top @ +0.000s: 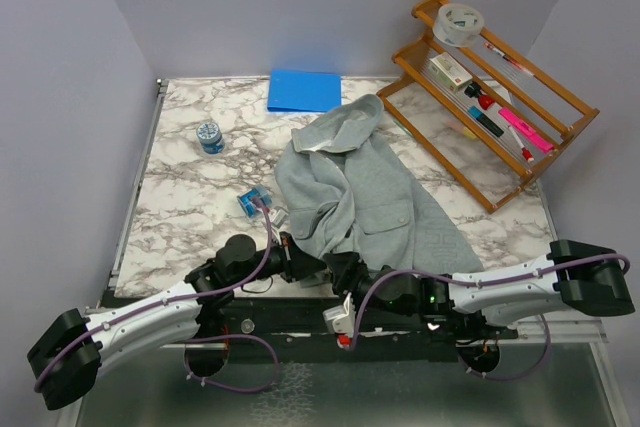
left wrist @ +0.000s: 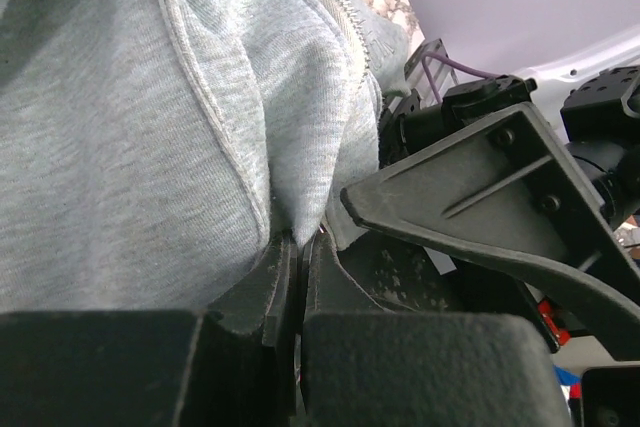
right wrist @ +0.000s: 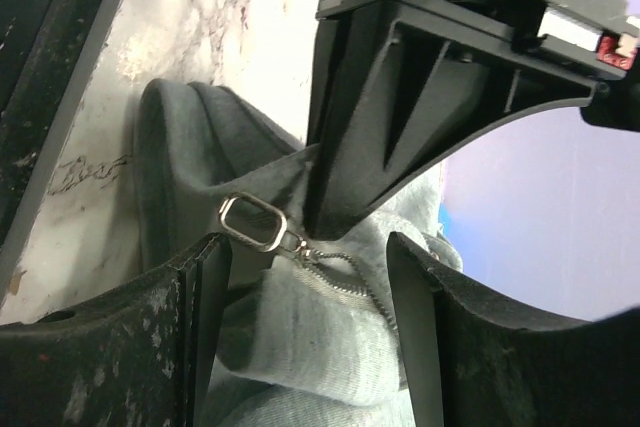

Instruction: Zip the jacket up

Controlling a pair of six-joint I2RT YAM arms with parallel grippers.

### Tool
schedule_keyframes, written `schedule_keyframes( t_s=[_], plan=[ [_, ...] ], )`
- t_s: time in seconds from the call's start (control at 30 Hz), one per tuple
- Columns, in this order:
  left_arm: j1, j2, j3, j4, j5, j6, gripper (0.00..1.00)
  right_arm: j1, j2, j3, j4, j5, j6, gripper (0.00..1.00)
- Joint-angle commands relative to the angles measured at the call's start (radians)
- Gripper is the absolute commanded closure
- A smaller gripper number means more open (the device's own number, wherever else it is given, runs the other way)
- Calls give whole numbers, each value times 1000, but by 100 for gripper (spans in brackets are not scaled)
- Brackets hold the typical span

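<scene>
**Jacket pinched at the near edge, zip pull between open fingers**

The jacket (top: 370,197) lies in a loose heap on the table (top: 180,207), from the middle of the top down to the near edge. Its long axis runs far to near and leans toward the near right corner. The hood end points at the far edge, and the hem spreads toward the arms.

The left gripper (left wrist: 297,247) is at the near edge, its jaws pressed together on a fold of grey fabric beside the zip teeth. The right gripper (right wrist: 312,252) is just beside it, jaws well apart and gripping nothing. The metal pull (right wrist: 252,222) hangs between its fingers, close to the left-hand one. Whether that finger touches the ring I cannot tell from the wrist view. In that view the left gripper's finger comes down just behind the pull, with bunched cloth all round.

A blue folder (top: 304,89) lies at the far edge, just beside the hood. A small jar (top: 209,136) stands toward the far left corner. A blue packet (top: 253,202) lies near the jacket's left side. A wooden rack (top: 440,93) with pens and tape (top: 460,22) fills the far right corner
</scene>
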Motion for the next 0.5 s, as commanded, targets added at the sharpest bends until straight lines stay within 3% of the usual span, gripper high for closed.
schedule_keyframes(
  t_s=[0.0, 0.47],
  plan=[
    [-2, -7, -21, -2, -12, -9, 100, 7, 17, -8, 88, 12, 5, 34],
    [-3, -3, -24, -1, -19, -12, 100, 8, 13, -6, 130, -70, 99, 34]
  ],
)
